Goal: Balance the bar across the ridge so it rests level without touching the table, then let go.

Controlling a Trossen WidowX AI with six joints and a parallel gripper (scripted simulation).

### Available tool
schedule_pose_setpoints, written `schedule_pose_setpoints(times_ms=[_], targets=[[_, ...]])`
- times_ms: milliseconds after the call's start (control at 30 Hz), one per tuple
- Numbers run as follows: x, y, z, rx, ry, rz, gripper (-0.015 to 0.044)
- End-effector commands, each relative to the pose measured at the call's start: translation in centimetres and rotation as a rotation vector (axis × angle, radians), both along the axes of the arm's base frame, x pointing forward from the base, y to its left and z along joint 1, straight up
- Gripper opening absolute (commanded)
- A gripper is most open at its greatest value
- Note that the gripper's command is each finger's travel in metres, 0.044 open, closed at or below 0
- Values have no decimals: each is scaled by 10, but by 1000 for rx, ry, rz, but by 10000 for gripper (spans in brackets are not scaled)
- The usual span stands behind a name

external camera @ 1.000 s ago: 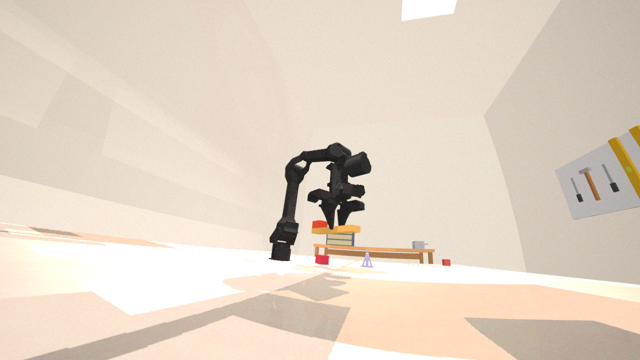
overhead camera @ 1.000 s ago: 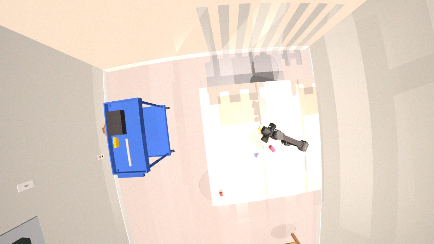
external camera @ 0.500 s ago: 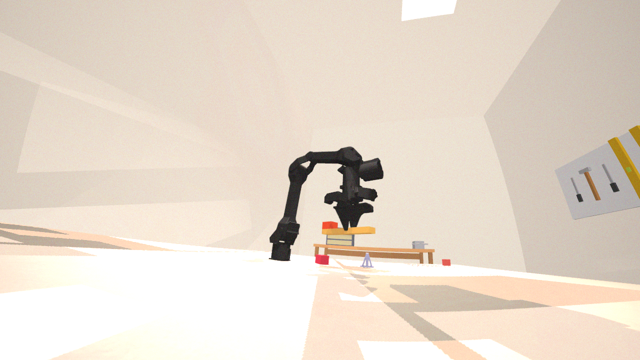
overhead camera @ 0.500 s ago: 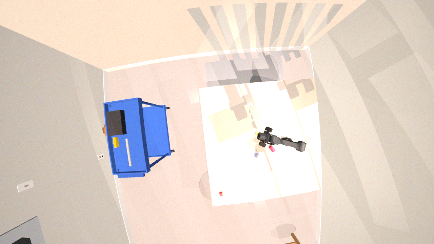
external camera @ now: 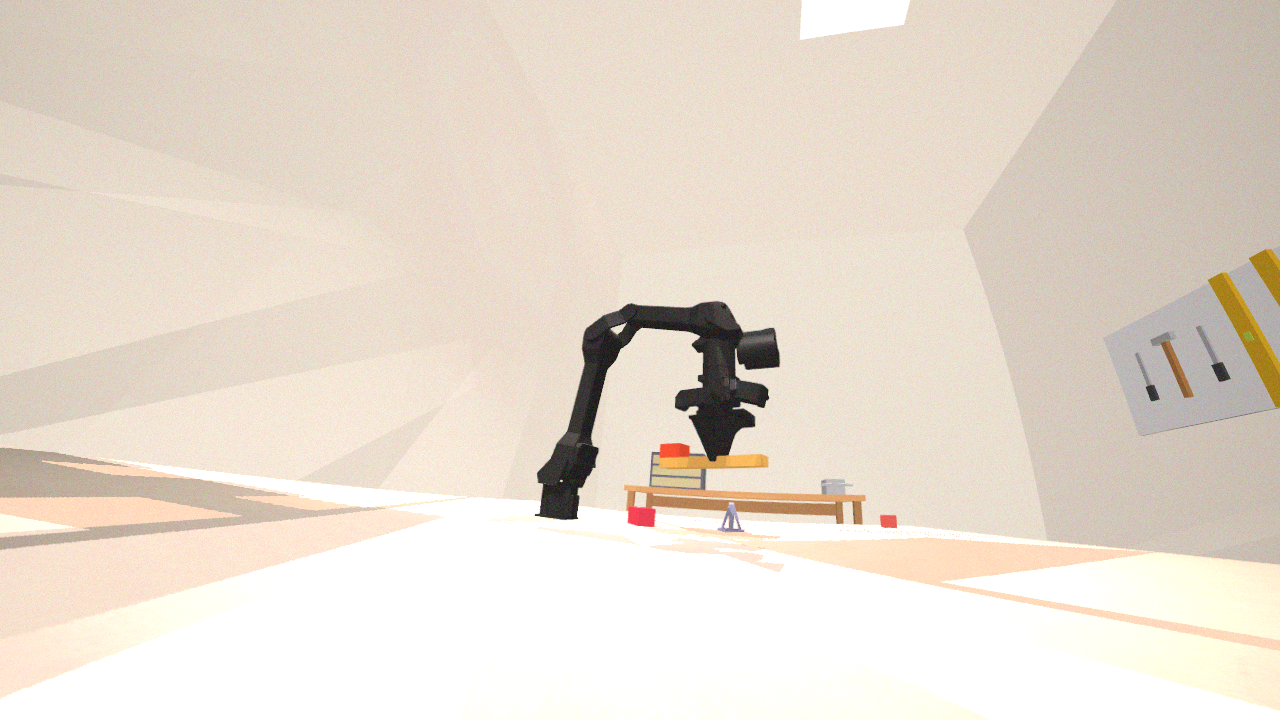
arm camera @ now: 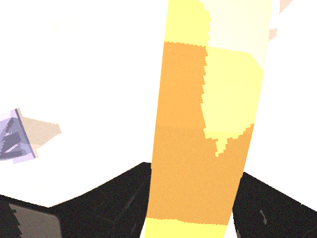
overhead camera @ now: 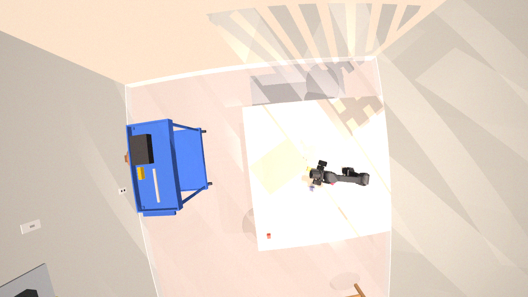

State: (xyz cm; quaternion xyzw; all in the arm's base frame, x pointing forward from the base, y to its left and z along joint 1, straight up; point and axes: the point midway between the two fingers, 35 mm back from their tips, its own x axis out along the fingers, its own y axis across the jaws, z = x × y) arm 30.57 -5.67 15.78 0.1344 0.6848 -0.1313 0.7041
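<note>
The bar (external camera: 716, 462) is in my pincer (external camera: 714, 454) — I am grasping it near its middle, and it hangs about level in the air, well above the counter (external camera: 537, 608). On one end of the bar sits a red block (external camera: 674, 449). In the wrist view the bar (arm camera: 200, 137) runs away from me between my two fingers. The ridge (external camera: 731, 518) stands on the counter below the bar, apart from it — in the wrist view the ridge (arm camera: 15, 137) is off to the left. A red cube (external camera: 640, 515) lies on the counter near my base, and another cube (external camera: 887, 521) farther away.
</note>
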Motion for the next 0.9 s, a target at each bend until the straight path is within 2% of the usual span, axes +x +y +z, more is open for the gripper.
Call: schedule_pose_setpoints(times_ms=[0, 867], targets=[[8, 10, 1, -4, -1, 28, 0], [38, 100, 2, -3, -4, 246, 0]])
